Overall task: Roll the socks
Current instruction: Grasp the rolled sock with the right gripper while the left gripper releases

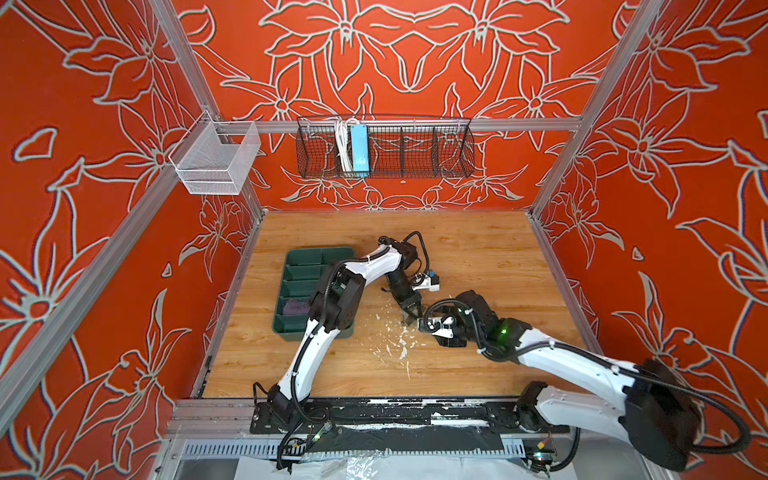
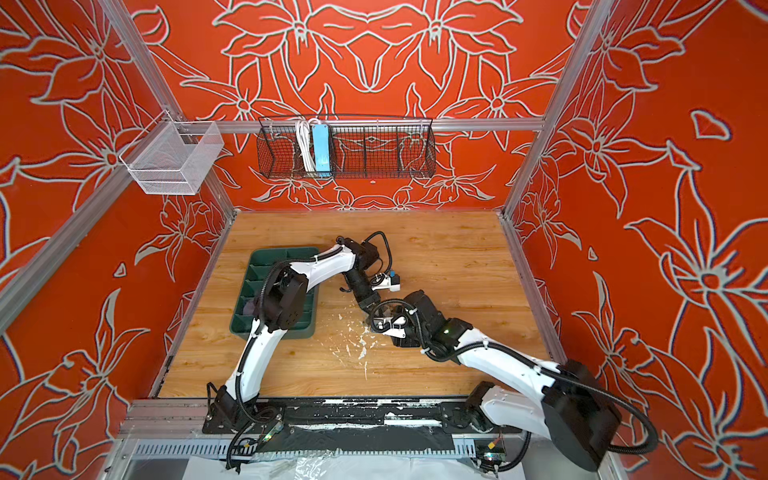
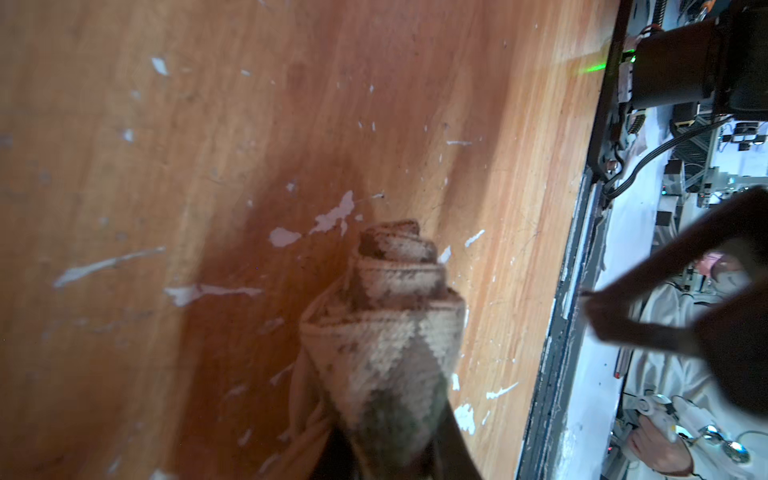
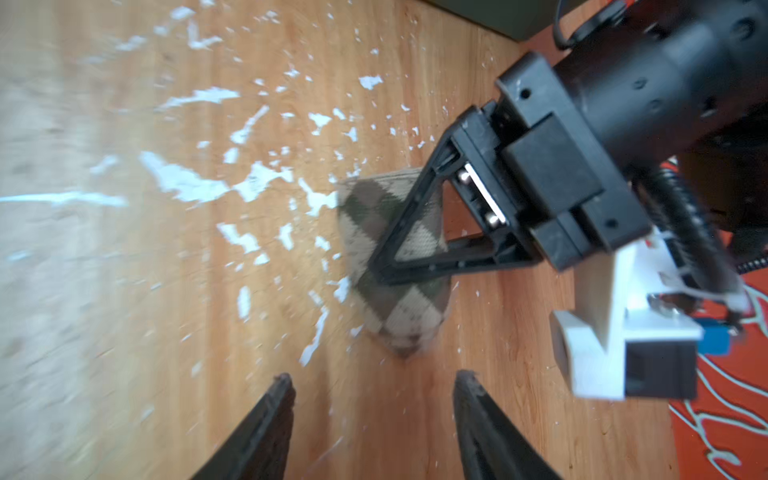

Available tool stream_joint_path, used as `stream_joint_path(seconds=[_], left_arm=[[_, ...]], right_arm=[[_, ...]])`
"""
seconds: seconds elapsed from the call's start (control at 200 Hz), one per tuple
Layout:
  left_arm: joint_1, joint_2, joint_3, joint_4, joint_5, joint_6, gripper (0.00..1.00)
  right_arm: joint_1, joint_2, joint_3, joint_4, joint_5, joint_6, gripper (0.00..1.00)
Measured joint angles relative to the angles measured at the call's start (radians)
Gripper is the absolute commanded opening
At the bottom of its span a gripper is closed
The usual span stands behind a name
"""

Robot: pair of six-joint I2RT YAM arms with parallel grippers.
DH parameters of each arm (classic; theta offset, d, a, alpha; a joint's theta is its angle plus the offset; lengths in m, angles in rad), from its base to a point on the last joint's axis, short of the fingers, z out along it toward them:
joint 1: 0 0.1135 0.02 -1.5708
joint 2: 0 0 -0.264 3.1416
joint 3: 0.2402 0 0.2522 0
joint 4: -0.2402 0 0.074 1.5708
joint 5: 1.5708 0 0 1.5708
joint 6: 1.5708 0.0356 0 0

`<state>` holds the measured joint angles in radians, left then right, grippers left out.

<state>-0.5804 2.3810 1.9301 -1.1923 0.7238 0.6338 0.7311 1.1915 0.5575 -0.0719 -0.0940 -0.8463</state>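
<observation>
Wooden worktop [image 2: 436, 249], scarred with white chipped patches near its middle. A green divided tray [image 2: 266, 270] sits on the left side; a purple sock [image 2: 250, 308] lies in one of its compartments, partly hidden by the left arm. The left hand [image 2: 368, 316] and right hand [image 2: 380, 326] meet near the worktop's centre, almost touching. The left jaws grip a sock; the right jaws are open. A black wire basket [image 2: 374, 153] hangs on the back wall, holding a blue power strip [image 2: 321, 149].

Beige-and-brown argyle sock [image 3: 390, 316], rolled into a tight spiral, on the wooden table [image 3: 166, 166].
</observation>
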Motion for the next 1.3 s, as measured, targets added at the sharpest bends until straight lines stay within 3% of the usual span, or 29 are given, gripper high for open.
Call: stream_joint_path(seconds=[0.31,0.405,0.565,0.771,0.866,0.906,0.911,0.916,0.926,1.146,1.301], left_arm=[[0.0,0.003,0.0,-0.004,0.008,-0.016,0.05],[0.0,0.003,0.0,-0.005,0.006,-0.023,0.05],[0.008,-0.004,-0.014,-0.001,0.011,-0.03,0.14],[0.006,-0.101,-0.137,0.116,-0.012,-0.033,0.34],[0.002,-0.168,-0.205,0.206,-0.04,-0.033,0.57],[0.004,-0.197,-0.228,0.241,-0.05,-0.03,0.71],[0.004,-0.2,-0.23,0.244,-0.05,-0.03,0.76],[0.005,-0.206,-0.234,0.251,-0.051,-0.027,0.89],[0.005,-0.212,-0.238,0.258,-0.053,-0.029,0.99],[0.002,-0.488,-0.341,0.432,-0.129,-0.082,0.97],[-0.011,-0.698,-0.487,0.618,-0.357,-0.137,0.97]], right_arm=[[0.0,0.303,0.07,0.187,0.045,-0.043,0.61],[0.0,0.35,0.084,0.211,0.047,-0.05,0.48],[0.003,0.369,0.119,0.156,0.053,-0.056,0.23],[0.004,0.37,0.156,0.079,0.078,-0.03,0.08],[0.013,0.36,0.165,0.047,0.081,-0.008,0.03],[0.018,0.347,0.165,0.026,0.083,-0.003,0.02],[0.019,0.344,0.165,0.022,0.083,-0.001,0.02],[0.019,0.343,0.165,0.019,0.083,-0.001,0.02],[0.021,0.341,0.165,0.011,0.082,-0.001,0.02],[0.016,0.308,0.163,-0.105,0.103,0.111,0.02],[0.014,0.277,0.167,-0.196,0.095,0.156,0.02]])
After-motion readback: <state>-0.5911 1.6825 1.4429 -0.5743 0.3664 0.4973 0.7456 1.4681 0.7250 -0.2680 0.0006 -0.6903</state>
